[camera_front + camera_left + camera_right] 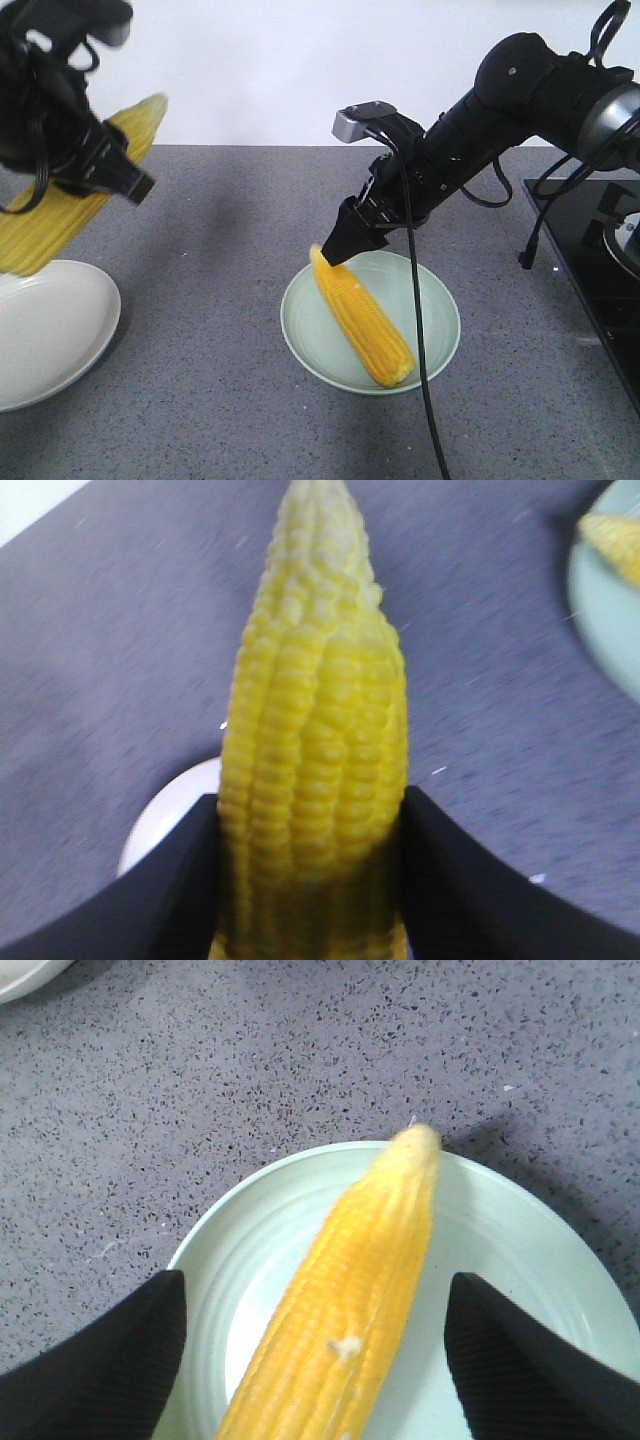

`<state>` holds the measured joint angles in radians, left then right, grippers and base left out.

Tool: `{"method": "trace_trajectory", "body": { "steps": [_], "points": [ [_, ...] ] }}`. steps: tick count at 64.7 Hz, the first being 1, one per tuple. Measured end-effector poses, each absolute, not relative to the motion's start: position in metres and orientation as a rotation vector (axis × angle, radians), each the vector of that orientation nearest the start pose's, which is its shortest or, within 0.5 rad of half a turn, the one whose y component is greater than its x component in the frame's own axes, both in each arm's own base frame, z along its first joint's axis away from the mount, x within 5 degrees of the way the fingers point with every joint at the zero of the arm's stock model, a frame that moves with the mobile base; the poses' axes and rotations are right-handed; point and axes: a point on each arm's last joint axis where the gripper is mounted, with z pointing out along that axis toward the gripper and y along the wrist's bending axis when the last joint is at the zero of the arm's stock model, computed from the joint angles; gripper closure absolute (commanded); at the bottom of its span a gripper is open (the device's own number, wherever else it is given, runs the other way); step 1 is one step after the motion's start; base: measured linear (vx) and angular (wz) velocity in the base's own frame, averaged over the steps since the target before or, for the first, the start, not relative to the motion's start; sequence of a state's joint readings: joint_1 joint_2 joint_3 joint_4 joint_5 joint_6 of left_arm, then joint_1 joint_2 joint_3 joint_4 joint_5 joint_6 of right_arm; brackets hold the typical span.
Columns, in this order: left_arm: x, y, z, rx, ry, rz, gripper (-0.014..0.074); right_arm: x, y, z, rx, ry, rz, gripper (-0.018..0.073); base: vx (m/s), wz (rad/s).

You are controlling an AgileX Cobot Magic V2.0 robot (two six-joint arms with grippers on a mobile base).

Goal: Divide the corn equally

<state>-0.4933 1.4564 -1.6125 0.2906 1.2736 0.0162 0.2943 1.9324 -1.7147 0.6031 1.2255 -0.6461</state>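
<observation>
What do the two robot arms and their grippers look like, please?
Both arms are black. The right arm has rounded joints, a grey section near its base, a grey camera module and loose black cables. The left gripper and right gripper have wedge-shaped black fingers.

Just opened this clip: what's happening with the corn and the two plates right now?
Both arms are working with corn. The left gripper is shut on a corn cob, carrying it in the air above the white plate. The right gripper is open over the green plate, with a second cob lying on that plate between its fingers. Only these two cobs are in view, on a grey speckled counter.
</observation>
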Motion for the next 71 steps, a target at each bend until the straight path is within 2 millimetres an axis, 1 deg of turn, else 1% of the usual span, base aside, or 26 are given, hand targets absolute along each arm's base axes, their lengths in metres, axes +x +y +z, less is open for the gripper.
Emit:
{"method": "trace_trajectory", "body": {
  "steps": [7,13,23,28,32,42,53,61,71],
  "points": [
    [0.273,-0.102,0.398,0.607,2.499,0.337,0.0604,0.376,0.165,0.291,-1.037,2.525,0.772,0.0072,0.0,0.0],
    [0.277,-0.083,0.387,0.537,2.536,0.415,0.0604,0.373,0.165,0.3,-1.025,2.505,0.781,0.0099,0.0,0.0],
    [0.275,-0.039,0.375,0.37,2.563,0.46,0.0604,0.358,0.162,0.332,-1.012,2.419,0.796,0.0129,0.0,0.0],
    [0.275,-0.022,0.369,0.288,2.56,0.427,0.0604,0.348,0.16,0.35,-1.012,2.373,0.798,0.0132,0.0,0.0],
    [0.277,-0.014,0.362,0.229,2.563,0.37,0.0604,0.339,0.158,0.365,-1.014,2.335,0.793,0.0132,0.0,0.0],
    [0.284,-0.009,0.342,0.156,2.576,0.192,0.0604,0.32,0.152,0.392,-1.022,2.265,0.773,0.0132,0.0,0.0],
    [0.295,-0.006,0.315,0.145,2.656,0.127,0.0604,0.303,0.148,0.412,-1.027,2.209,0.755,0.0132,0.0,0.0],
    [0.303,-0.005,0.298,0.153,2.715,0.129,0.0604,0.296,0.145,0.42,-1.031,2.188,0.748,0.0132,0.0,0.0],
    [0.31,-0.006,0.285,0.159,2.759,0.13,0.0599,0.294,0.145,0.422,-1.032,2.183,0.747,0.0132,0.0,0.0]
  ]
}}
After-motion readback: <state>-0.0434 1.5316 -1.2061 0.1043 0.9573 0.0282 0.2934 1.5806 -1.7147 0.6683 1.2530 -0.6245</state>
